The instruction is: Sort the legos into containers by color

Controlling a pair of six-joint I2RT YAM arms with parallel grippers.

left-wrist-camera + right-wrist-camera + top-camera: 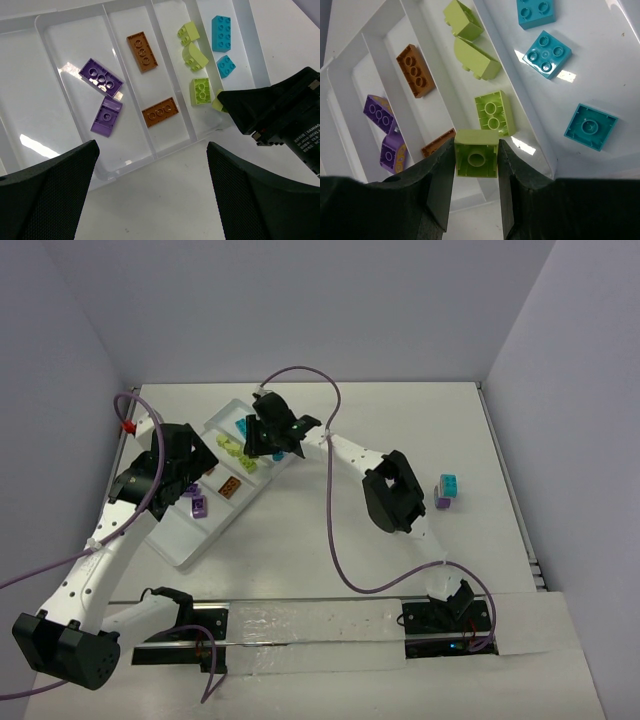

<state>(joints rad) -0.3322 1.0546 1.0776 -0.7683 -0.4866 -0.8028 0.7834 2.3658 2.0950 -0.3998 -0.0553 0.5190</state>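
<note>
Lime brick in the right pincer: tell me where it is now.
In the right wrist view the held lime brick sits in the right pincer over the tray's lime compartment, beside an upturned lime brick.

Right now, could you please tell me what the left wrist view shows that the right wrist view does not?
Only left wrist: the open left gripper, and both orange-brown bricks whole. Only right wrist: a third teal brick, studs down, and the hollow underside of the lime brick pinched in the right gripper. Both: the white tray, two purple bricks, three loose lime bricks and two studs-up teal bricks.
</note>
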